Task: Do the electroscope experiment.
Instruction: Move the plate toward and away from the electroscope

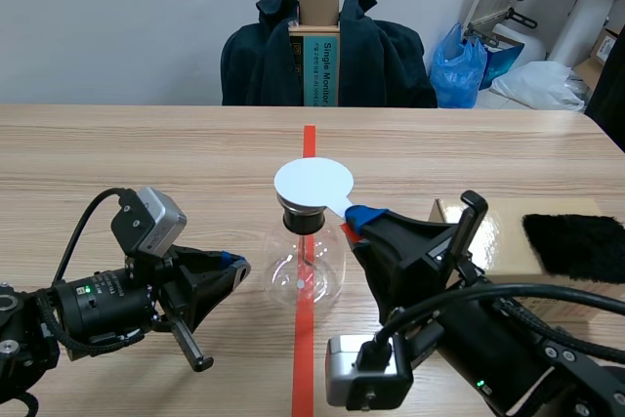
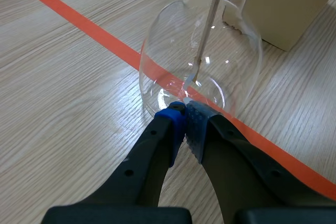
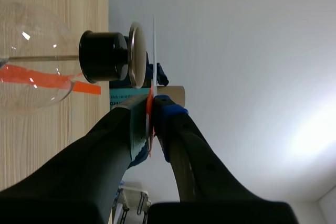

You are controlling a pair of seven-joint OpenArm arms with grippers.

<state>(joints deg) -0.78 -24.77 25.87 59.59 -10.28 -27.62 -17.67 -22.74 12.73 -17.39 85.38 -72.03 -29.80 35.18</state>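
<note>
Scene view: flask [image 1: 285,266] upright, R tool [image 1: 359,215] pinching disc [image 1: 313,183] flat atop, L tool [image 1: 234,262] closed.

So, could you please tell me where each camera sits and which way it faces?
Scene view: between the arms, facing across the wooden table at the clear glass flask with a black stopper; left gripper and right gripper show.
Left wrist view: on the left arm, looking forward and down at the flask's base; own shut fingers show.
Right wrist view: on the right arm, rolled sideways, looking past the stopper; own fingers pinch a thin white round plate.
Shared: all three see the flask.
</note>
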